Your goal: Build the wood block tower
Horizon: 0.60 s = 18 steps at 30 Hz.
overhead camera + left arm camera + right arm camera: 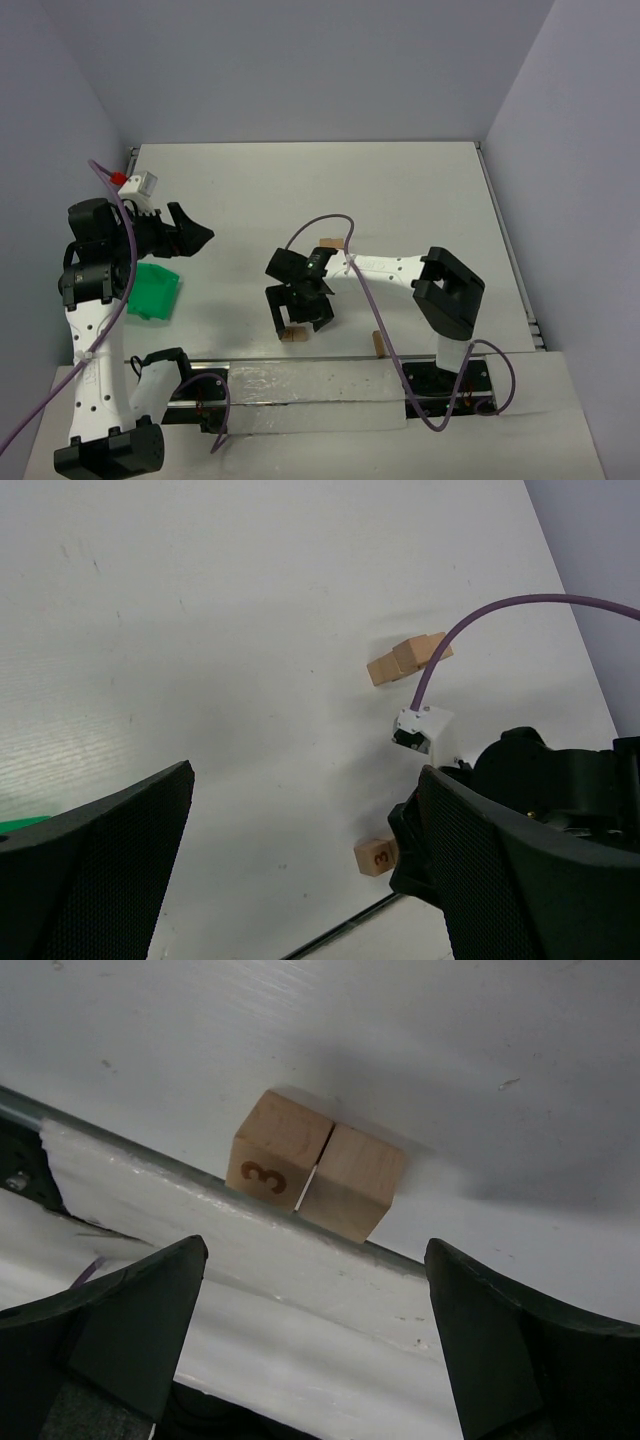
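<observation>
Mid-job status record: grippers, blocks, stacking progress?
left gripper: open, empty, near green tray
right gripper: open, empty, over near pair
near pair: two cubes touching side by side at near edge, one marked 3
far blocks: at least two, touching, beyond right gripper
extra block: near edge, right of near pair
stacking: none visible

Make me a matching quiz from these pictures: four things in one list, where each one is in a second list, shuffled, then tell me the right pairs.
Things
1. green tray
2. block marked 3
3. right gripper
4. white camera with red plug

Places
A. on the left arm's wrist
B. at the near edge, side by side with a plain block
C. open, above the two near-edge blocks
D. left edge of the table, toward the near side

Pairs: 1-D, 2-B, 3-C, 4-A
</observation>
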Available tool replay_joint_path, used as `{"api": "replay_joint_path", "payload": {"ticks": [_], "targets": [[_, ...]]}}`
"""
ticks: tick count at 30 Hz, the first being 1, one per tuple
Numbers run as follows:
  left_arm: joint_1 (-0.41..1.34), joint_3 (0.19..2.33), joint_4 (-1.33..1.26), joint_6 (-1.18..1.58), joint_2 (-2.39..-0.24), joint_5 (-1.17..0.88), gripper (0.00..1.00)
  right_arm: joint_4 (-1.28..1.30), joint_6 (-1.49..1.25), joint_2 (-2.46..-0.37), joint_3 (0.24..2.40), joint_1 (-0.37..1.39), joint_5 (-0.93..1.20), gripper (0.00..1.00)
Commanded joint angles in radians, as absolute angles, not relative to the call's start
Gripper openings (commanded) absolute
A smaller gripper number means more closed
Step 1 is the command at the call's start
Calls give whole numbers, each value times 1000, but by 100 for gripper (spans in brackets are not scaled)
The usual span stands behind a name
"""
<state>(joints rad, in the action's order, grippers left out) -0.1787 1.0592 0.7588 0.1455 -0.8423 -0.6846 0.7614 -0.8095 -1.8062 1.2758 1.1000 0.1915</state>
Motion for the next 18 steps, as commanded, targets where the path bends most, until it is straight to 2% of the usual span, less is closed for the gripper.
{"api": "replay_joint_path", "payload": {"ticks": [1,18], "targets": [[-186,1085,753,160,-834,-698,99,798,-860,-1825,1291,1092,194,99],[-192,1015,730,135,-824,-718,99,830,-893,-1898,1358,1075,178,100]]}}
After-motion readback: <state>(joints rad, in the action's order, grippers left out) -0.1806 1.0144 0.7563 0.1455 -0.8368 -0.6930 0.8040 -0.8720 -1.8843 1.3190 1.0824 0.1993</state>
